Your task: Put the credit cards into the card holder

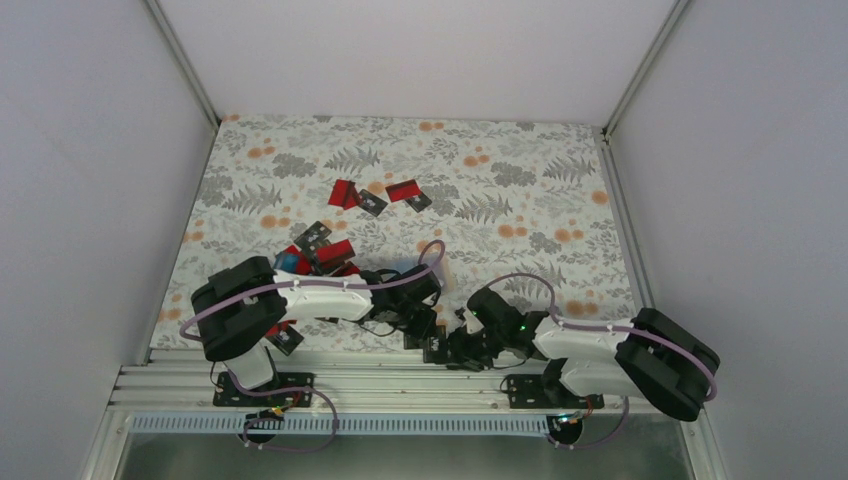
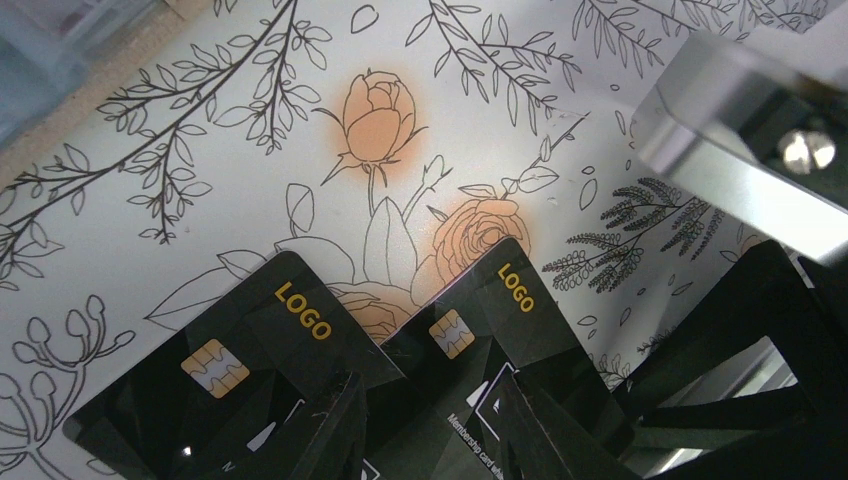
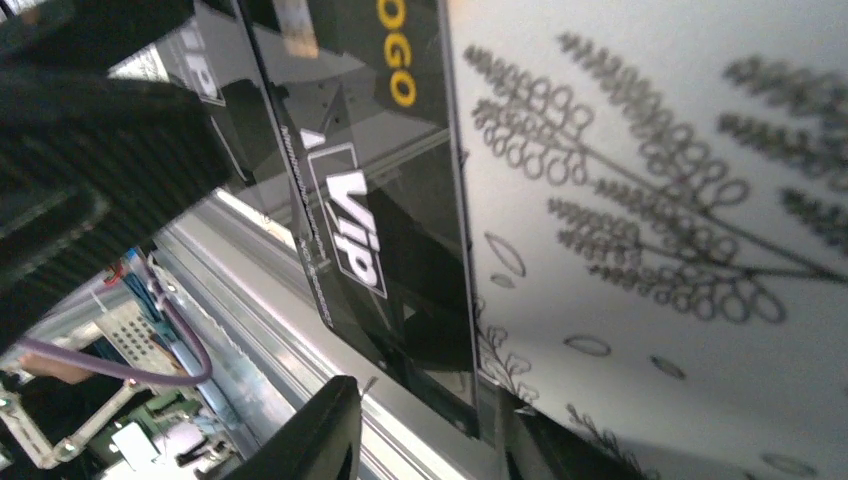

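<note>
Here, two black cards (image 2: 240, 350) lie near left tool (image 2: 425, 405) and right tool (image 3: 430, 410), jaws apart.

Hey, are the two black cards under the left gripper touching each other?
Touching. The left wrist view shows the left black card meeting the right black card edge to corner, with no gap between them.

Black VIP card (image 3: 400, 250) btwn end effector (image 3: 432, 412) jaws; floral cloth (image 3: 650, 250) on its rt.

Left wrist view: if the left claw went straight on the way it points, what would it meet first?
Probably the black LOGO card lying between the fingertips of the left claw; beyond it only flowered tablecloth shows. Depth is unclear.
</note>
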You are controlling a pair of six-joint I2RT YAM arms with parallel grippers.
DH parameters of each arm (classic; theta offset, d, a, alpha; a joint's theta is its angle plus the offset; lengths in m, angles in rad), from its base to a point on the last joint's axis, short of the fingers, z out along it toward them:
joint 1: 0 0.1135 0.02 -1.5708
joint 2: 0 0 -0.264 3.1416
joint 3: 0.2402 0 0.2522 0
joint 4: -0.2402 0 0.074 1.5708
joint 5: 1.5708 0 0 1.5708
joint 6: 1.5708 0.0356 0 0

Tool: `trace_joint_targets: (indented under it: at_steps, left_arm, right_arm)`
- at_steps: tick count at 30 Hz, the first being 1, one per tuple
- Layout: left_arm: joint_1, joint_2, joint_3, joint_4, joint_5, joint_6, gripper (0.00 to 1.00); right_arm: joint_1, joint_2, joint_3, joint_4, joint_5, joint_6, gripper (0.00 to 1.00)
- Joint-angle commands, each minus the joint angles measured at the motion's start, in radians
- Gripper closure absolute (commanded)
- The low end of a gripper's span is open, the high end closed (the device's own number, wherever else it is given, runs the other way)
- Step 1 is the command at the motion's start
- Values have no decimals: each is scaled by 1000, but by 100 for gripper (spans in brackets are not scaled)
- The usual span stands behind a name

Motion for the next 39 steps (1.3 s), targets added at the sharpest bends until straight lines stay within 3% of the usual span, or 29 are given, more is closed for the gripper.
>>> trace_joint_targets:
  at_steps: [1, 11, 21, 27, 32, 39]
  left_arm:
    - [-10, 4, -18, 16, 5, -20, 64]
    - [-11, -19, -3, -21, -39, -22, 65]
    - [12, -120, 99, -146, -253, -44, 61]
    - [73, -259, 82, -139, -281, -12, 59]
    - [147, -400, 3, -33, -203, 6, 59]
    - [271, -590, -83, 130, 35, 45, 60]
  right_arm:
    - [-19, 33, -29, 78, 5, -4, 70]
    - [-67, -62, -8, -55, 50, -65, 95]
    - [-193, -243, 102, -403, 167, -180, 96]
    - [-281, -303, 217, -530, 224, -291, 96]
    - [-330, -311, 330, -459, 139, -398, 96]
    - [-367, -311, 498, -330, -40, -556, 96]
